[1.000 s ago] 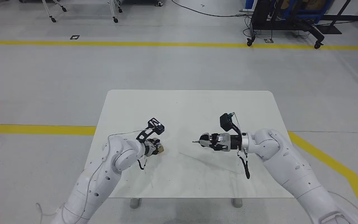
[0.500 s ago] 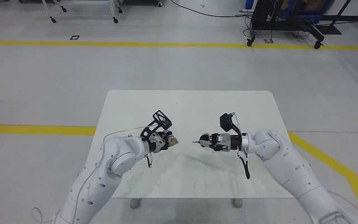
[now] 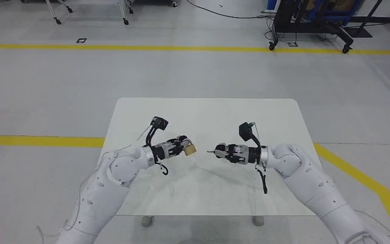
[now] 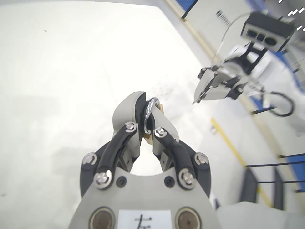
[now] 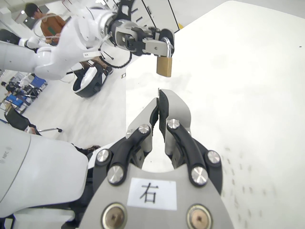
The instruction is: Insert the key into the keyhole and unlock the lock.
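Brass padlock hangs shackle-clamped in our left gripper; our right gripper pinches a slim metal key, apart, over the white table.

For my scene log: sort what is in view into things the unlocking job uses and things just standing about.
Job in hand:
padlock, held by its shackle in the left gripper
key, pinched in the right gripper, apart from the padlock

Standing about:
table, below both
yellow floor line
black cart, beyond the table
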